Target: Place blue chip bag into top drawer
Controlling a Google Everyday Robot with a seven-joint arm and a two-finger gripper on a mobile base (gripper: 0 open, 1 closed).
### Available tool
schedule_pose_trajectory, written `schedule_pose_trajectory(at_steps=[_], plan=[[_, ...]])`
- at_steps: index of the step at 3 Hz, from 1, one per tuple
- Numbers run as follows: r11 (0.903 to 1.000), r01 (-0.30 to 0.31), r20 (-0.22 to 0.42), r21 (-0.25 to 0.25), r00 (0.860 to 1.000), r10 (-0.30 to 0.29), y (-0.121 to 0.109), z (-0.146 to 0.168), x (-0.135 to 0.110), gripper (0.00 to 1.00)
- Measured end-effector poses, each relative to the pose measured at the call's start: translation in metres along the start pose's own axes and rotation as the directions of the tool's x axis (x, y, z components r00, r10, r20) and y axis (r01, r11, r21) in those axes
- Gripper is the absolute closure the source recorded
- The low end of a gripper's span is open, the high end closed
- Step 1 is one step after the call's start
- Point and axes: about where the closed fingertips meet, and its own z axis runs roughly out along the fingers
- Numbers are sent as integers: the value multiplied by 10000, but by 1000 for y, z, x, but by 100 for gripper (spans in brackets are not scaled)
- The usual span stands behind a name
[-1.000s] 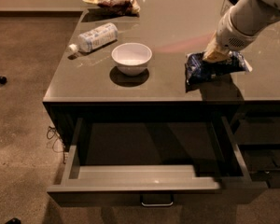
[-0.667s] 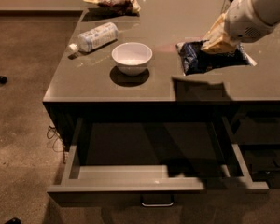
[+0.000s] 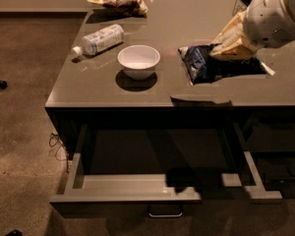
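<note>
The hand (image 3: 226, 47) is at the right of the counter (image 3: 88, 85), its pale fingers closed on the middle of the blue chip bag (image 3: 199, 65). The bag hangs clear of the surface and casts a separate shadow near the counter's front edge. The bag looks light, crumpled and soft. Its foil is probably slick, so a pinch on a folded end should hold better than one across the puffed middle, and the loose ends may swing or sag.

Just left of the bag sits a white bowl (image 3: 138, 60). Farther left and back a plastic bottle (image 3: 101, 38) lies on its side, and a brown snack bag (image 3: 119, 1) lies at the far edge.

Below the front edge the top drawer (image 3: 128, 194) stands pulled out, its silver handle (image 3: 165, 213) nearest the camera. The bag is not yet above it.
</note>
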Motion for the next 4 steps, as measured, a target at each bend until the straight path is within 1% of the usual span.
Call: schedule_pose_trajectory(at_steps=[1, 2, 3, 4], plan=[[9996, -84, 47, -279, 10000, 86, 20, 4, 2, 100], [9964, -157, 240, -838, 9996, 177, 66, 8, 1, 100], [9888, -388, 93, -1441, 9991, 406, 113, 20, 5, 100], [9775, -715, -209, -1985, 9974, 687, 156, 51, 17, 100]])
